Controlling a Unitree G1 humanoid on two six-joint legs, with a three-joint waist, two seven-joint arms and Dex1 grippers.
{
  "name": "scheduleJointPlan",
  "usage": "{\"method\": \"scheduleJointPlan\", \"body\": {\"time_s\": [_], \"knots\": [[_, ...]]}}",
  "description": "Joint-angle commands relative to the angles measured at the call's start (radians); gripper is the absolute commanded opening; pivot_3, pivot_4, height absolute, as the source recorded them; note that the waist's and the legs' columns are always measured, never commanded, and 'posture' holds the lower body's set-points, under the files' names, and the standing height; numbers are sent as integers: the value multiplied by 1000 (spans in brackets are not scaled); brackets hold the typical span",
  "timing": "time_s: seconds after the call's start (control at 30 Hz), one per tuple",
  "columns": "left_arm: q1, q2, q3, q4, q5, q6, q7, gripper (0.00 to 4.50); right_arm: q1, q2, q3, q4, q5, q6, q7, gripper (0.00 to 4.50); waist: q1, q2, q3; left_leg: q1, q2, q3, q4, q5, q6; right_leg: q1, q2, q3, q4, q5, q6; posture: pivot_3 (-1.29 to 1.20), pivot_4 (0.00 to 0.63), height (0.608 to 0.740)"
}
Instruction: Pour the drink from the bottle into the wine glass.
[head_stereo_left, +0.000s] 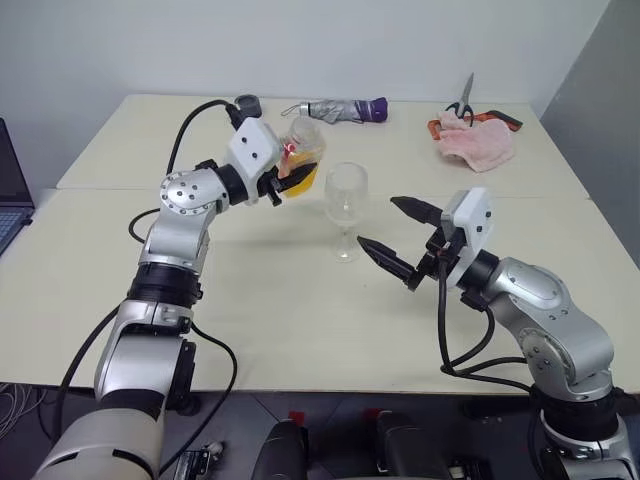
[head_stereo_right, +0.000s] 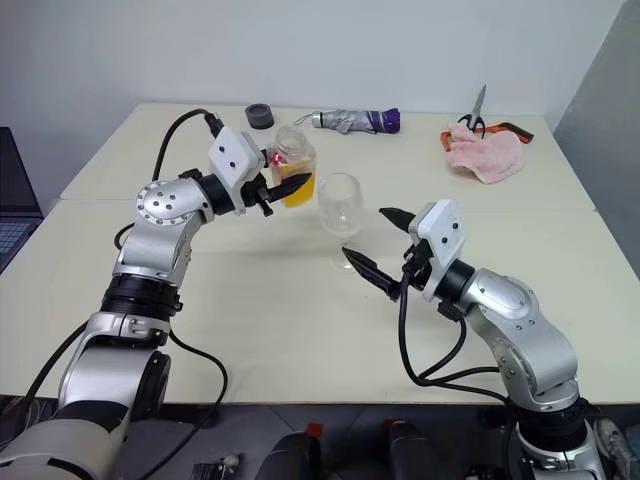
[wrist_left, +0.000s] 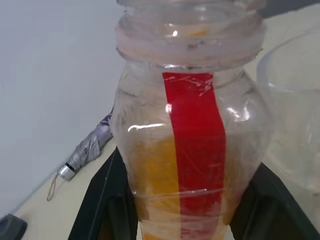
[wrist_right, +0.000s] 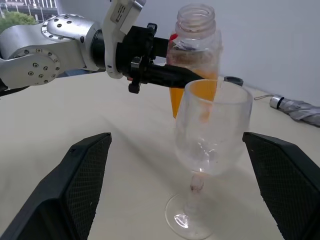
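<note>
- The left gripper (head_stereo_left: 287, 180) is closed tight on the bottle (head_stereo_left: 303, 152) and holds it up in the air, above the table (head_stereo_left: 250, 310).
- The bottle has no cap on. Its open mouth shows at the top in the right wrist view.
- The bottle leans a little, with its top tipped toward the far side of the table.
- The drink (head_stereo_left: 302, 180) is orange and fills the lower part of the bottle. The top part looks clear.
- A red strip runs down the side of the bottle.
- The black fingers (wrist_left: 102, 200) of the left gripper press on the two sides of the bottle, low down.
- The wine glass (head_stereo_left: 346, 205) stands upright on the table, just beside the bottle, on the side nearer the right arm. They do not look like they touch.
- The glass looks empty, with no orange in it.
- The right gripper (head_stereo_left: 400, 238) is wide open and holds nothing. It hangs above the table near the glass, and its fingers point toward the glass.
- In the right wrist view the glass stands between the two open fingers but farther away, not touching them.
- At the far side of the table lie a folded umbrella (head_stereo_left: 340, 110), a pink cloth (head_stereo_left: 478, 142) and scissors (head_stereo_left: 463, 102).
- A small dark round thing (head_stereo_left: 247, 104) sits near the umbrella. I cannot tell what it is.
</note>
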Motion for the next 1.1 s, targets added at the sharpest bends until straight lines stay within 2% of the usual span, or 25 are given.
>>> {"method": "scheduleJointPlan", "body": {"time_s": [0.03,0.37,1.1], "knots": [[-79,17,-12,53,58,-154,10,1797,-12,8,-4,-24,23,-21,8,4500,1,0,0,0,0,0,0,0,0,0,0,0,0,0,0,0,150,740],[-163,19,-71,237,207,-413,84,1797,-30,20,21,14,-16,-16,-42,4500,2,0,0,-1,0,0,0,0,0,0,0,0,0,0,0,0,150,740],[-321,38,-198,443,516,-697,405,1797,-36,41,15,26,-67,-6,-112,4500,2,0,0,-1,-1,0,0,0,0,-1,-1,0,0,0,0,0,150,740]]}}
